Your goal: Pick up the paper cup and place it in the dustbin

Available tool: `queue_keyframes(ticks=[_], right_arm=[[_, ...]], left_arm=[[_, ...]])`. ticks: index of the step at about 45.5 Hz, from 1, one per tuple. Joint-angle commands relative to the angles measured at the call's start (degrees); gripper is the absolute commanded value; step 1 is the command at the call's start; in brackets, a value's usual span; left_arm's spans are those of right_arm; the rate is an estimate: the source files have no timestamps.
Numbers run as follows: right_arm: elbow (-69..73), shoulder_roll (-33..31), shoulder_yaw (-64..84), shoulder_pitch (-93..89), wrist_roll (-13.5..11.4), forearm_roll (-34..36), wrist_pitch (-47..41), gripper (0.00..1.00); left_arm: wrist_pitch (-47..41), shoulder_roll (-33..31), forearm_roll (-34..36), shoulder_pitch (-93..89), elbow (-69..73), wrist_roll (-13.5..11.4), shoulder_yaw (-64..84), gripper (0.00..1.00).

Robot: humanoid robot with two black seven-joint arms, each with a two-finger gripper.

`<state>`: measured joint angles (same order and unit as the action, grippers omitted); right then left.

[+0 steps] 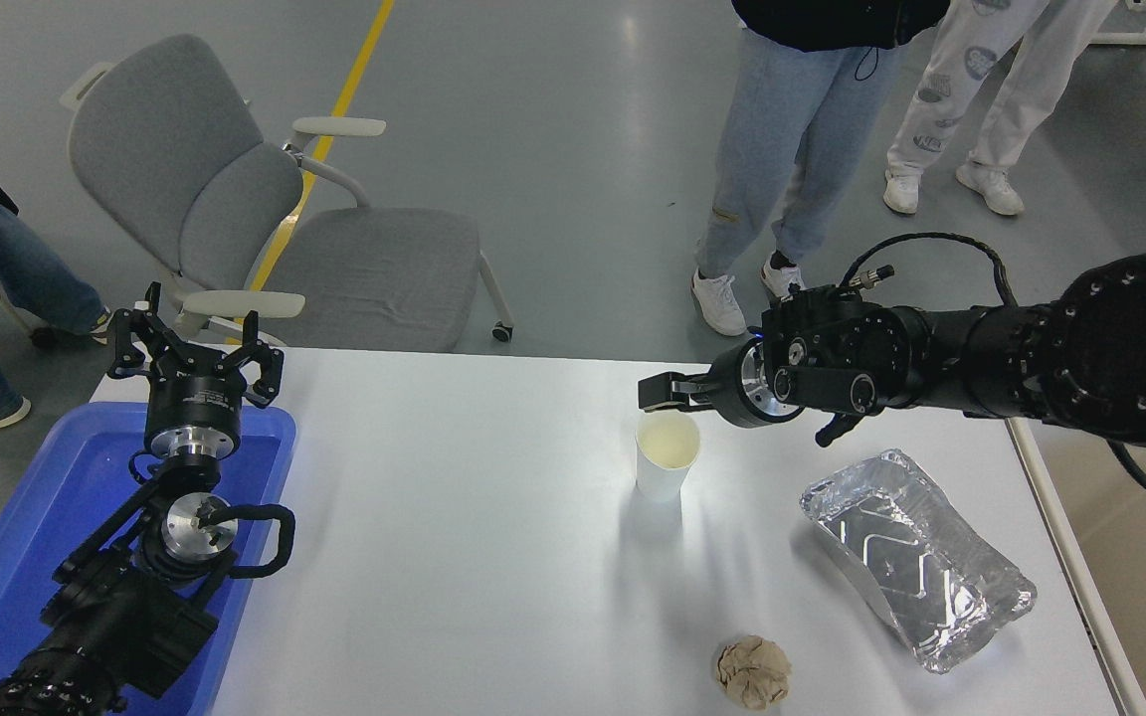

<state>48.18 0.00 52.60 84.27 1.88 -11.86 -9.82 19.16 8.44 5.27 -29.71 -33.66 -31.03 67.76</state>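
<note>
The paper cup [666,459] stands upright near the middle of the white table [454,557], white outside and pale yellow inside. My right gripper [659,392] reaches in from the right, pointing left. It hovers open just behind and above the cup's far rim and holds nothing. At the right edge, the dustbin [1058,525] shows only its off-white rim and part of its beige inside, largely covered by my right arm. My left gripper [195,343] is parked open over the blue tub [26,537] at the lower left.
A crinkled silver foil tray [916,557] lies right of the cup. A crumpled brown paper ball [753,672] sits near the front edge. A grey chair [235,209] and two people's legs [782,149] are beyond the table's far side.
</note>
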Motion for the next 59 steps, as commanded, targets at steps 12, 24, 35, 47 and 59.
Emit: queue_keyframes(ticks=[12,24,35,47,59], right_arm=[[-5.55,0.0,-3.29,-6.49,-0.04,-5.45,0.5,1.0],[-6.34,0.0,-3.29,-7.63,-0.04,-5.71,0.5,0.98],[-7.13,0.0,-3.38,-8.51,-0.04,-6.07,0.5,0.92],[-7.22,0.0,-3.29,-8.95,-0.04,-7.38,0.59,0.62],[-7.22,0.0,-3.29,-9.22,-0.39,-7.91,0.59,0.48]], left_arm=[[0.0,0.0,0.0,0.0,0.0,0.0,0.0,0.99],[0.0,0.0,0.0,0.0,0.0,0.0,0.0,0.99],[0.0,0.0,0.0,0.0,0.0,0.0,0.0,0.99],[0.0,0.0,0.0,0.0,0.0,0.0,0.0,0.99],[0.0,0.0,0.0,0.0,0.0,0.0,0.0,0.99]])
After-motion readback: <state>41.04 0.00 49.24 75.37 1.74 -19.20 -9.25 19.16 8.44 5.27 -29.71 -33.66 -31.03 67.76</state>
